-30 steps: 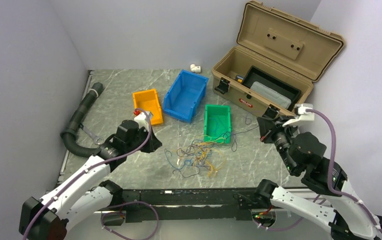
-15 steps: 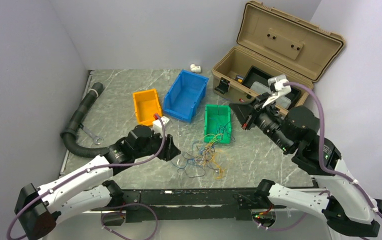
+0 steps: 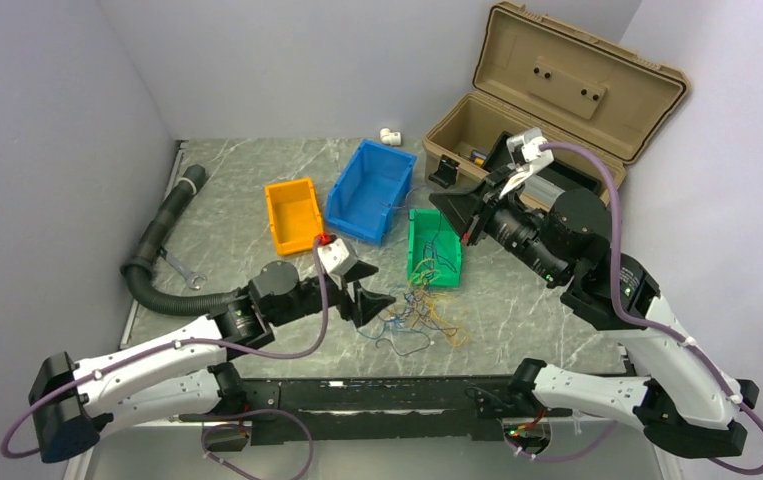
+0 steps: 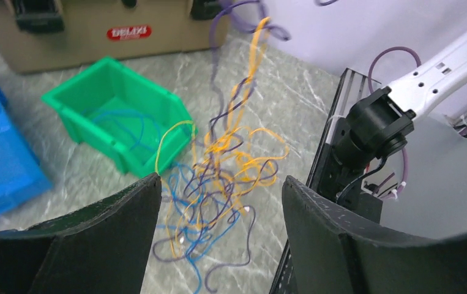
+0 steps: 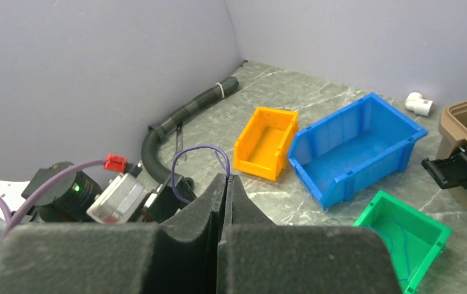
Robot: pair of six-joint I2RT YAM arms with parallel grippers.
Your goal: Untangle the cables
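Left claw [image 3: 365, 288]: jaws wide apart, nothing in them. It sits well above the grey marbled tabletop [image 3: 257, 180], tips at the left edge of the cables [image 3: 419, 312].

Cables: a knot of thin flexible wires in blue, orange, yellow-green and dark purple. They lie on the table between my arms, just in front of the small green plastic bin [image 4: 96, 144]. A few blue strands are draped inside it.

Right claw [image 5: 224, 182]: pads pressed tight together, pinching a dark purple strand that loops out at the tips. It's held high over the bin. Orange and purple strands climb from the knot toward it.

My read of the step: left pins the knot while right draws its strands free.
- Straddle the blue/orange bulk low, near the table.
- Keep the rising strands out of the left jaws, or I'll be clamping what right is pulling.
- Close left fully before right pulls further.
- Pull slowly. If the whole heap lifts, stop and re-pin.
- Watch the bin rim for snags.

Versus a second ago:
- Left was closed and back near the orange plastic bin [image 3: 279, 190]. It's now forward at the knot with jaws spread.
- The knot has stretched upward and crept toward the green bin.
- Right was already high by the tan plastic toolbox [image 3: 577, 80]. It's now higher and further left, grip unchanged.
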